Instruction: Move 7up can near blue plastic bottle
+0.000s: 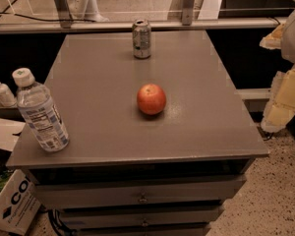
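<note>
The 7up can (141, 38), silver-grey with a pull-tab top, stands upright at the far middle of the grey cabinet top (98, 82). The blue plastic bottle (41, 111), clear with a white cap and a blue-and-white label, stands at the front left corner, leaning slightly. My gripper (286, 68) shows as pale yellow and white parts at the right edge of the view, off the cabinet's right side and well away from the can and the bottle. It holds nothing that I can see.
A red-orange apple (151, 99) sits in the middle of the top, in front of the can and to the right of the bottle. A small white pump bottle (2, 91) stands on a ledge to the left. A cardboard box (14, 205) lies on the floor at lower left. Drawers (142, 193) face the front.
</note>
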Controlling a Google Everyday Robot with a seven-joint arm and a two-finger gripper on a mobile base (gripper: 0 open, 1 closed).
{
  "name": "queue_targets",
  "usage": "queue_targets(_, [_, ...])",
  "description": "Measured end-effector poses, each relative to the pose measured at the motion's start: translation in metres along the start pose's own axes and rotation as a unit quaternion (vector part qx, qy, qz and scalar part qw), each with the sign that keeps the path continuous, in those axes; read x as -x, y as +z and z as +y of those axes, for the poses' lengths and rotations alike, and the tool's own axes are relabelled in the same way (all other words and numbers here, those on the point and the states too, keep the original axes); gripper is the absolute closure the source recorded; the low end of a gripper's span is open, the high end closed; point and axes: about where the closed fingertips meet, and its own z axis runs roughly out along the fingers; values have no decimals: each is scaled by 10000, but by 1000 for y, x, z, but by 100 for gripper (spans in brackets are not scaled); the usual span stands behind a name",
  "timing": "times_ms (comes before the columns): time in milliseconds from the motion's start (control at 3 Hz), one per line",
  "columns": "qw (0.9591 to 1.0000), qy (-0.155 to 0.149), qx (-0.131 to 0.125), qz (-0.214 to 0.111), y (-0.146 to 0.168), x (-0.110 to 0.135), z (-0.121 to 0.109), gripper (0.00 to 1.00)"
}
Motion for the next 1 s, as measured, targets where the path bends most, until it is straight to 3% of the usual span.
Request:
queue_targets(333, [10000, 0, -1, -1, 0, 0, 0, 0])
queue_targets(1000, [9984, 122, -148, -524, 32, 27, -34, 0])
